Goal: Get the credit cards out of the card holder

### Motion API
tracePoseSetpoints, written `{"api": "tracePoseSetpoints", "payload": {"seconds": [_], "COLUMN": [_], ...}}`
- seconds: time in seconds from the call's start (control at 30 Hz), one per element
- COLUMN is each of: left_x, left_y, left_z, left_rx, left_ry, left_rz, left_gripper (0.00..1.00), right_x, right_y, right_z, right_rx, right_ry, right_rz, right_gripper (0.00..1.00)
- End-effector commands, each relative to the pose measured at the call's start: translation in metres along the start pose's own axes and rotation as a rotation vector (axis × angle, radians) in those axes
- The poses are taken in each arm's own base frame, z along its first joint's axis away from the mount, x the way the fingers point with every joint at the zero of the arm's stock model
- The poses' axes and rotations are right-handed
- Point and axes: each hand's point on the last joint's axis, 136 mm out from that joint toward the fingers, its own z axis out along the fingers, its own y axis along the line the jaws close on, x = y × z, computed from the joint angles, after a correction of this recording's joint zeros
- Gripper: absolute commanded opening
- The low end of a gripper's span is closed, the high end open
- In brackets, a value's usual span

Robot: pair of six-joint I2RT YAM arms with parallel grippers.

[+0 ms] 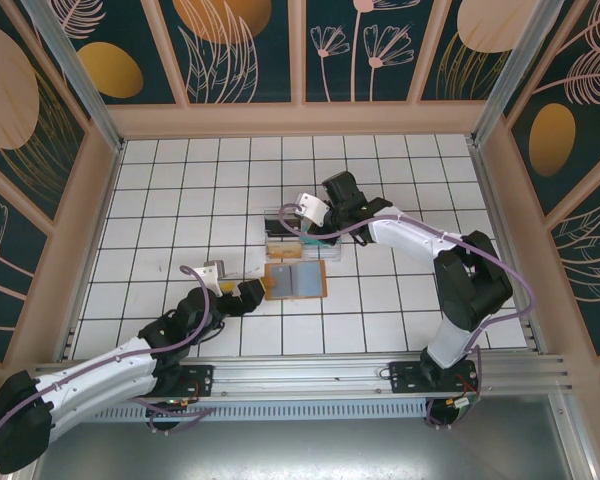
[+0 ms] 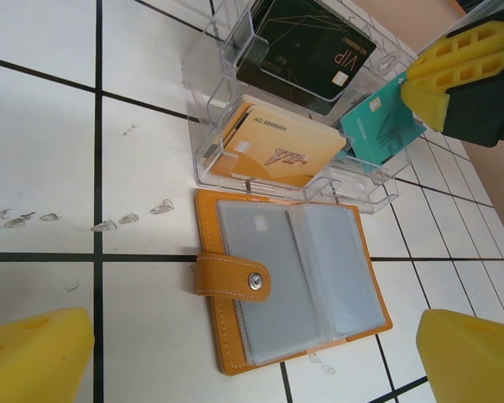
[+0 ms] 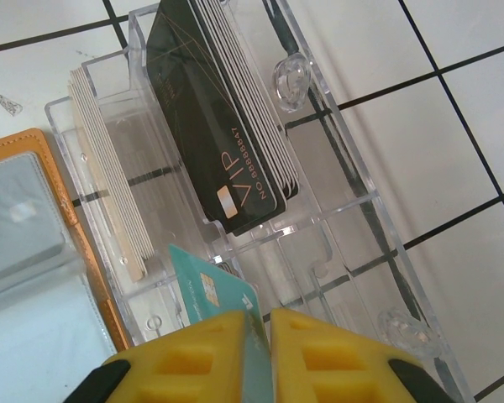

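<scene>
The card holder (image 1: 295, 281) lies open and flat on the tiles, tan-orange with pale blue-grey pocket panels (image 2: 294, 277) facing up and its snap strap folded over the left edge. My right gripper (image 3: 269, 344) is part open around a teal credit card (image 3: 210, 290), which is edge-down over the near compartment of a clear plastic tray (image 3: 353, 193). From the left wrist view the same teal card (image 2: 378, 126) is at the right gripper's yellow fingers (image 2: 462, 63). My left gripper (image 1: 242, 297) stands open just left of the card holder, with nothing between its fingers.
The clear tray (image 1: 280, 225) sits directly behind the card holder, touching its far edge. It holds a stack of black VIP cards (image 3: 210, 126) and a stack of gold cards (image 2: 277, 151). White tiles surround both, with wooden walls around the table.
</scene>
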Motion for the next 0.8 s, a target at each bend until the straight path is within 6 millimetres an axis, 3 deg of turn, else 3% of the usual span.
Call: {"api": "tracePoseSetpoints", "payload": {"seconds": [0.0, 0.13, 0.4, 0.77], "left_x": [0.002, 0.002, 0.002, 0.002], "left_y": [0.007, 0.007, 0.008, 0.008], "left_z": [0.0, 0.0, 0.0, 0.0], "left_rx": [-0.02, -0.021, -0.021, -0.02], "left_ry": [-0.006, -0.006, -0.008, -0.009], "left_rz": [0.001, 0.0, -0.003, -0.002], "left_gripper": [0.99, 0.99, 0.99, 0.99], "right_x": [-0.004, -0.003, -0.001, -0.001], "right_y": [0.007, 0.005, 0.011, 0.026], "right_z": [-0.006, -0.005, -0.004, -0.01], "right_rx": [-0.026, -0.005, -0.03, -0.042], "right_ry": [-0.017, -0.014, -0.002, -0.003], "right_rz": [-0.001, 0.0, 0.008, -0.015], "right_gripper": [0.16, 0.17, 0.07, 0.09]}}
